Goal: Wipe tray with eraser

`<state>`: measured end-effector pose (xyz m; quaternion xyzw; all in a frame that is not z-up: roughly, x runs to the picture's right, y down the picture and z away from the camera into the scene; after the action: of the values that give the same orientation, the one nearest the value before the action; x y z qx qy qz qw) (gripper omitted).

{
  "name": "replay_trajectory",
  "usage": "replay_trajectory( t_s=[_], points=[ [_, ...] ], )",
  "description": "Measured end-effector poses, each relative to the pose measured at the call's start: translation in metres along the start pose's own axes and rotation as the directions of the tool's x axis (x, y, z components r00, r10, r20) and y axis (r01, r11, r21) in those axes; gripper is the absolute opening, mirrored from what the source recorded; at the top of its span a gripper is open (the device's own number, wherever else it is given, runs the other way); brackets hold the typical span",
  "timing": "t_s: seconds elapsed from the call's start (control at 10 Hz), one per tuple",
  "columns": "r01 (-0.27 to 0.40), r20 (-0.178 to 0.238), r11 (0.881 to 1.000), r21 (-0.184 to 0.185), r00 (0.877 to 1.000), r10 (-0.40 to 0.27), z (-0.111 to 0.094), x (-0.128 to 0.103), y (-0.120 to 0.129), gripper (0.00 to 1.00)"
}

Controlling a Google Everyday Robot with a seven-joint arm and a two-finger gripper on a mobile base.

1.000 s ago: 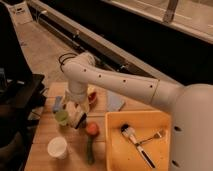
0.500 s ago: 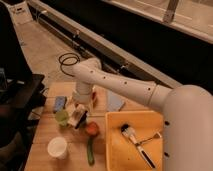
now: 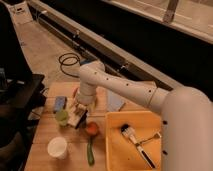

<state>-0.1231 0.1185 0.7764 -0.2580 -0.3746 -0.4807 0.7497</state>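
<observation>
The yellow tray (image 3: 116, 150) stands on the wooden table at the right, with a black-handled, white-bristled brush (image 3: 134, 140) lying in it. My gripper (image 3: 80, 112) hangs down from the white arm, left of the tray and over the middle of the table. Right at its tip is a whitish block with a dark underside, the eraser (image 3: 79, 120), tilted on the table. The gripper does not hold it yet.
A blue block (image 3: 60, 103) and a green cup (image 3: 62, 117) are left of the gripper. An orange fruit (image 3: 92, 129) and a green stick-like object (image 3: 90, 150) lie in front of it. A white cup (image 3: 57, 147) stands front left. A pale blue sheet (image 3: 115, 101) lies behind the tray.
The arm has moved down a little, bringing the gripper closer to the whitish block beside the green cup. Little movement over the last half second.
</observation>
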Motion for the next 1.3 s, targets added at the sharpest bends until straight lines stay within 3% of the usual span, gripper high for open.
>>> replay_trajectory(
  t_s=[0.3, 0.4, 0.7, 1.1, 1.3],
  points=[
    [0.003, -0.008, 1.0, -0.003, 1.0, -0.003, -0.001, -0.001, -0.002, 0.26],
    [0.005, -0.015, 1.0, -0.004, 1.0, -0.005, -0.004, -0.002, -0.004, 0.2],
    [0.006, -0.035, 1.0, 0.007, 0.999, -0.005, -0.02, -0.008, -0.009, 0.18],
    [-0.033, -0.112, 0.998, 0.056, 0.993, 0.039, -0.095, -0.02, -0.019, 0.18],
    [-0.106, -0.148, 0.993, 0.053, 0.983, 0.113, -0.133, -0.014, 0.004, 0.18]
  ],
)
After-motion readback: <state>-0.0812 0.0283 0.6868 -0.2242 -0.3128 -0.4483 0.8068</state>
